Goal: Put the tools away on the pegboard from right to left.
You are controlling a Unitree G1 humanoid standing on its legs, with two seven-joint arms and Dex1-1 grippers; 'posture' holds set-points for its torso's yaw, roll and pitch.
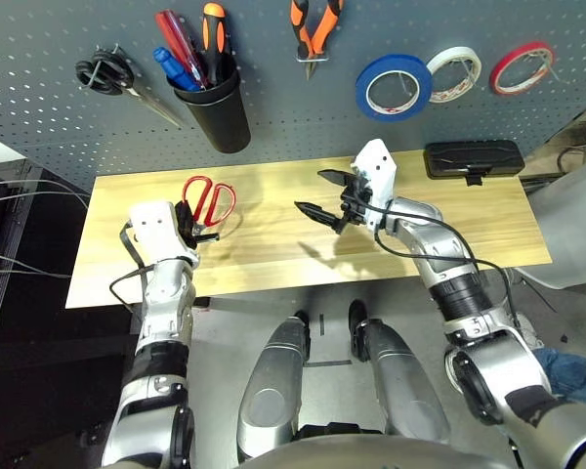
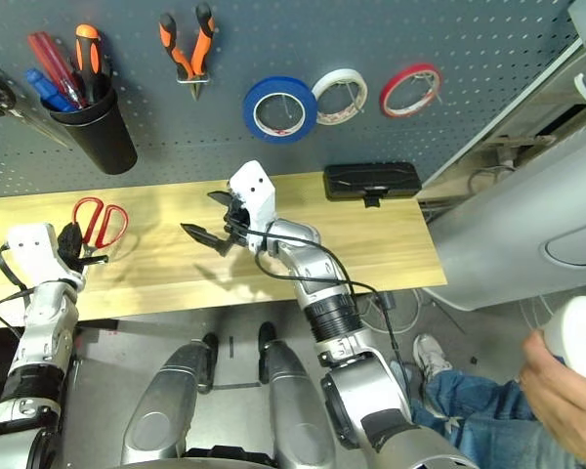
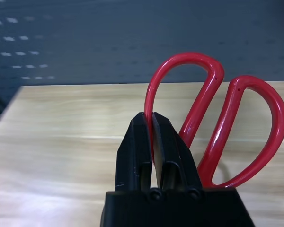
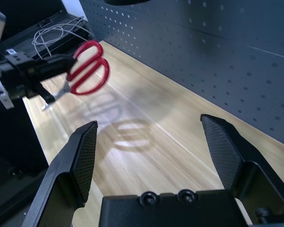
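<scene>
**Scissors up, last tool in hand**

Left gripper (image 1: 188, 227) has its jaws clamped on the red-handled scissors (image 1: 210, 199), lifted above the tabletop (image 1: 273, 259). Right gripper (image 1: 327, 195) hangs mid-table, jaws wide, empty. Beyond, the pegboard (image 1: 273, 107) carries pliers (image 1: 313, 29), blue tape roll (image 1: 393, 86), and screwdriver (image 1: 173, 68) in the black cup (image 1: 220, 112).

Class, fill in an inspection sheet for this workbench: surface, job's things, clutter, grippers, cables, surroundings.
Surface: wooden table, a black case at its back right.
Job's things: blue tape, pliers and blue screwdriver on the pegboard; red scissors lifted.
Clutter: black scissors, white tape, red tape hung.
Grippers: left gripper shut on one scissor loop; right gripper open, holding nothing.
Cables: wires left of the table.
Surroundings: a person's hand holding a white object.
</scene>
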